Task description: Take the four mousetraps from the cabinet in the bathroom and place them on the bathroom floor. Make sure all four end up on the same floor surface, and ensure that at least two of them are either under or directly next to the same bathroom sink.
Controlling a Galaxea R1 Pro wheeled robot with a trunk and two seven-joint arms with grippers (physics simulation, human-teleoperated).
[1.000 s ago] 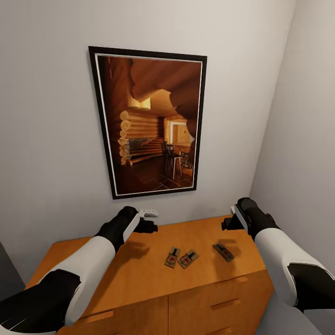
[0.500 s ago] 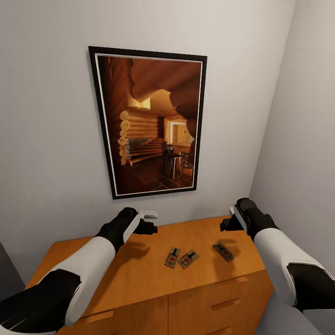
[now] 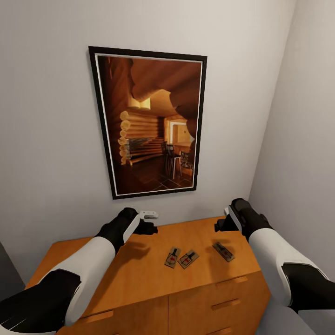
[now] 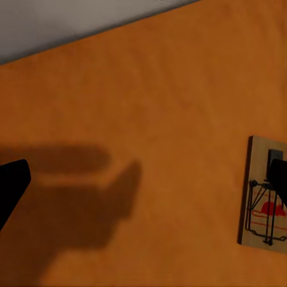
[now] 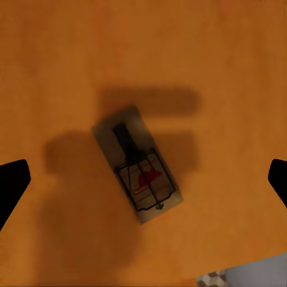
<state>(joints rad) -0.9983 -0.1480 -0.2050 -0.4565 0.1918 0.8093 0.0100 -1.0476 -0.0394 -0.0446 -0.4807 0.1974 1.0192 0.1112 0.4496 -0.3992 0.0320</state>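
Note:
Three mousetraps lie on the flat top of the orange-brown cabinet (image 3: 139, 274): two side by side in the middle (image 3: 172, 257) (image 3: 188, 259) and one further right (image 3: 223, 251). My left gripper (image 3: 151, 222) hangs open above the cabinet's back left part. In the left wrist view one mousetrap (image 4: 266, 203) lies by the far fingertip of the left gripper (image 4: 143, 179). My right gripper (image 3: 222, 226) hovers open above the right-hand mousetrap (image 5: 139, 173), which lies between its fingertips (image 5: 12, 185). A sliver of bathroom floor (image 5: 212, 280) shows past the cabinet's edge. The sink is out of view.
A large framed picture (image 3: 151, 125) of a log interior hangs on the white wall behind the cabinet. A second white wall (image 3: 302, 139) closes in on the right. Drawers with bar handles (image 3: 225, 304) face me below the top.
My right gripper has shifted a little to the left, over the right-hand mousetrap. The left arm and the mousetraps have not moved.

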